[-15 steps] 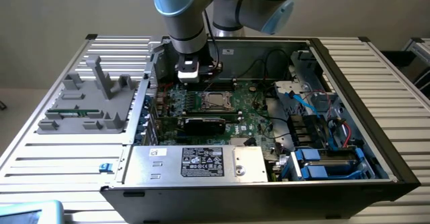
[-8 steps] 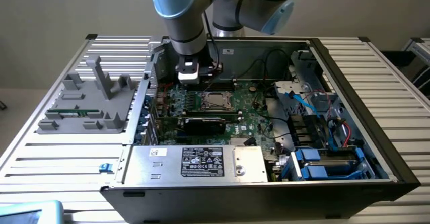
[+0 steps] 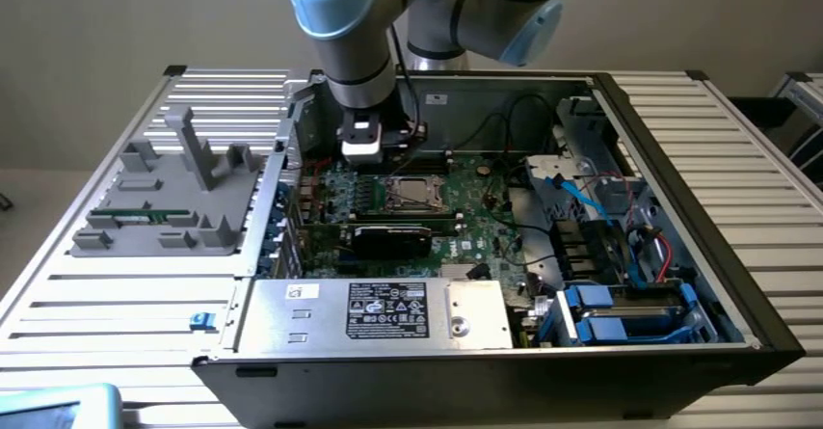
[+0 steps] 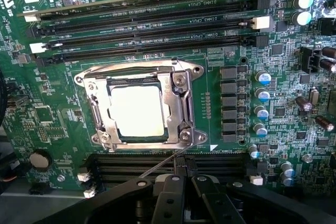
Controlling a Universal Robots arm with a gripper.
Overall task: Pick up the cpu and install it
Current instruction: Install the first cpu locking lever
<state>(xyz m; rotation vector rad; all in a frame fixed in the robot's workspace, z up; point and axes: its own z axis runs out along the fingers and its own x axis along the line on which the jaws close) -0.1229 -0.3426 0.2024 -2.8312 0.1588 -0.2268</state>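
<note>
The small square cpu with its shiny silver metal top [image 4: 137, 111] sits seated in the metal-framed socket [image 4: 179, 109] on the green motherboard [image 4: 52, 129]. The arm's black pincer [image 4: 184, 178] hangs just beside the socket, jaws pressed together.

My arm [image 3: 347, 24] enters at the top of the exterior view, with its blue-capped joints bent above and its last section standing near upright. My wrist [image 3: 364, 92] points down at a tilt. My gripper [image 3: 384, 157] hangs below it, facing downward. In the wrist view the gripper is closed. The two black fingers [image 4: 169, 195] lie side by side with their tips meeting, and the linkage bars spread outward behind them.
</note>
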